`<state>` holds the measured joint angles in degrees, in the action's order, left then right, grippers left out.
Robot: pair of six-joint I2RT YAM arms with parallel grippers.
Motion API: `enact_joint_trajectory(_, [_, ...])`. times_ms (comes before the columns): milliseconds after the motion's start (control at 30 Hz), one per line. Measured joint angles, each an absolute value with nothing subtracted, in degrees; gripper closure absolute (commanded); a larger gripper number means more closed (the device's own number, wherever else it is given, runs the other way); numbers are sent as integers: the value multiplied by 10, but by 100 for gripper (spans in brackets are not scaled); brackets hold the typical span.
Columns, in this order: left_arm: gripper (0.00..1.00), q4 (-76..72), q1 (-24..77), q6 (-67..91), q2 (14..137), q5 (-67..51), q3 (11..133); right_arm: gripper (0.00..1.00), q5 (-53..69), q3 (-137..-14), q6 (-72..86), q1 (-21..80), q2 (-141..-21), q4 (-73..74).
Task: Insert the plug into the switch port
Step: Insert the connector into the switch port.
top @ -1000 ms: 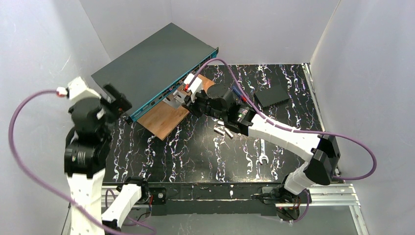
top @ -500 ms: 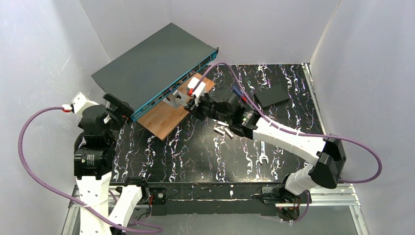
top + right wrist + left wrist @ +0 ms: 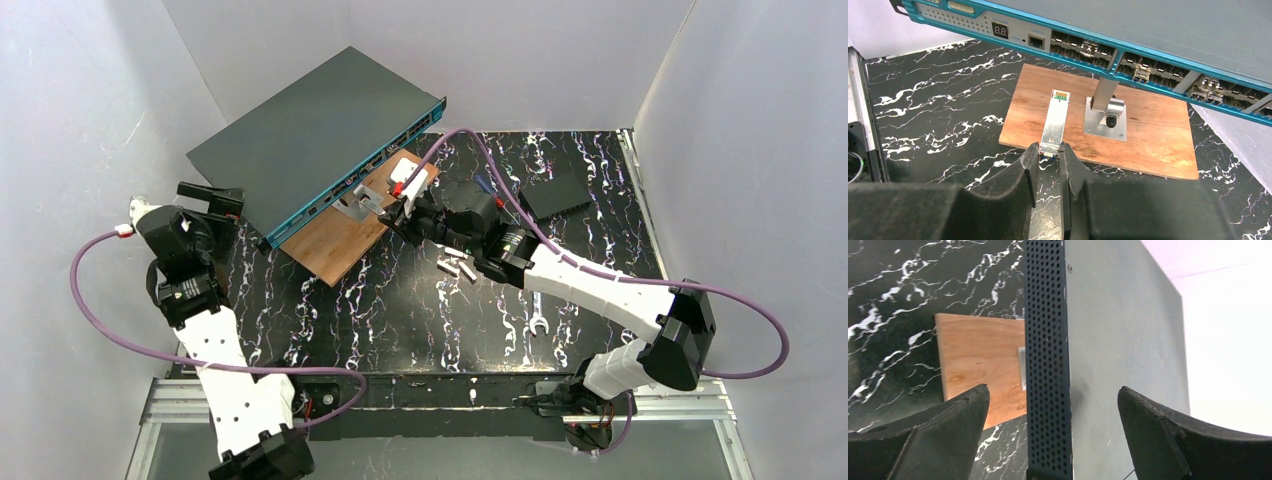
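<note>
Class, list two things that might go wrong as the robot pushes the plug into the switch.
1. The right gripper pinches the plug only at its rear tip, so it may pivot against a port.
2. The left gripper stands open around the switch, so the switch may shift when pushed.

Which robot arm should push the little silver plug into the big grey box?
Right. The right pincer grips the small silver metal plug, pointing toward the ports on the teal edge of the large flat dark grey switch. The left pincer is open and empty at the switch's perforated end.
</note>
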<state>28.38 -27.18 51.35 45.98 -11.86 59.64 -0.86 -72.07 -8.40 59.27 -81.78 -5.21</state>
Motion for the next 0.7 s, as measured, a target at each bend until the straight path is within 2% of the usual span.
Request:
enact_joint_trajectory(200, [6,192,-302,566,472,-199,557,99,-9,-721,-84,593,-818,-53])
enact_joint_trajectory(500, [11,-15,-371,699,515,-352,428,99,15,-728,-82,593,-832,-49])
enact_joint_trajectory(700, [16,-81,-382,730,522,-407,420,99,18,-753,-73,593,-854,-35])
